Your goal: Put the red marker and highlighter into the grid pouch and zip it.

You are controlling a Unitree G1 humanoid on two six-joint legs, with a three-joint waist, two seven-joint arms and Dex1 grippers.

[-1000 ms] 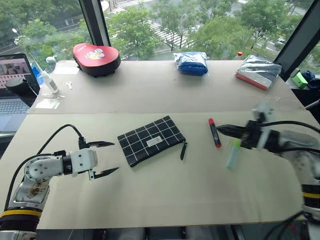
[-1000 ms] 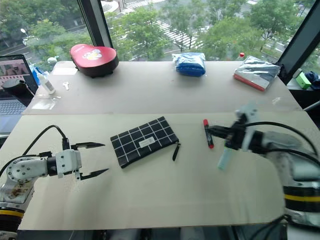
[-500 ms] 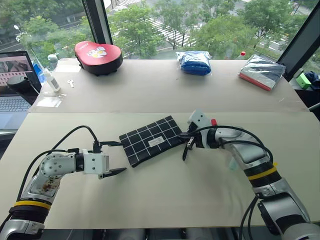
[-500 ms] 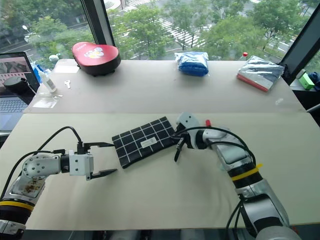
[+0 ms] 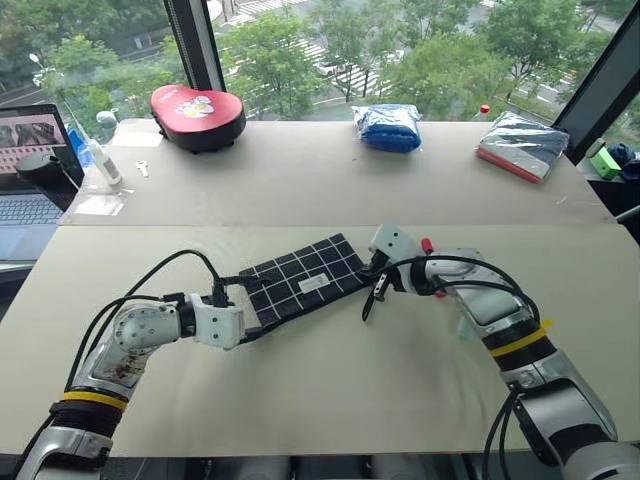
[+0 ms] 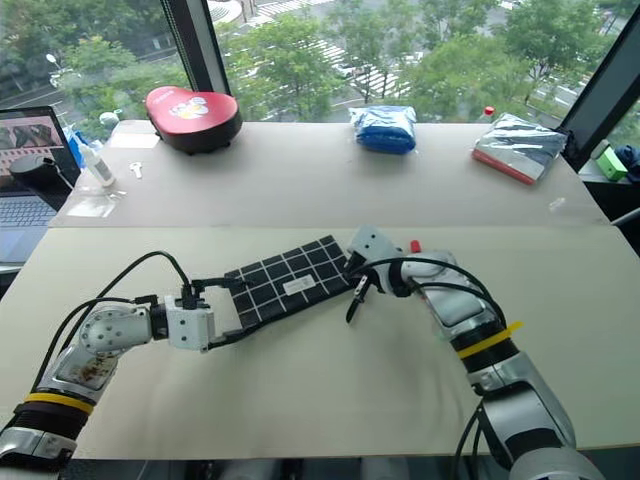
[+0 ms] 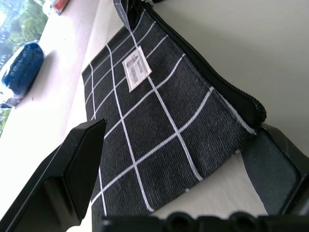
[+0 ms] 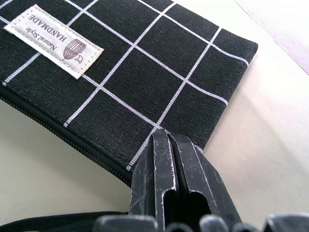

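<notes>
Both arms have closed in on the flat black fabric grid pouch with white lines (image 5: 305,282) since a second ago: the left tool (image 5: 243,307), then well short of it, now stands at the pouch's near-left corner, and the right tool (image 5: 376,270), then out beside the pens, has swung across to the pouch's right end. From the left wrist view the left tool's two black fingers (image 7: 72,164) are spread wide, one on each side of that corner, with the fabric lying between them and not visibly gripped. The right tool's fingers (image 8: 174,188) are pressed tightly together, their tips at the pouch's right corner next to the zipper edge; whether they pinch the fabric or the zipper's black pull strap (image 5: 371,301), which trails from that end toward the near side, cannot be told. The pouch lies flat on the pale bench (image 5: 330,390), its small white label (image 8: 54,40) facing up, its zipper line looking shut, so nothing can be seen inside it. Just behind the right wrist a red tip of the slim red marker (image 5: 427,243) peeks out, and a sliver of the pale greenish highlighter (image 5: 460,330) shows on the bench beside the right forearm; both lie outside the pouch. Along the far bench sit a red cushion-like case (image 5: 198,105), a blue bag (image 5: 389,126) and a silvery packet (image 5: 520,144).
</notes>
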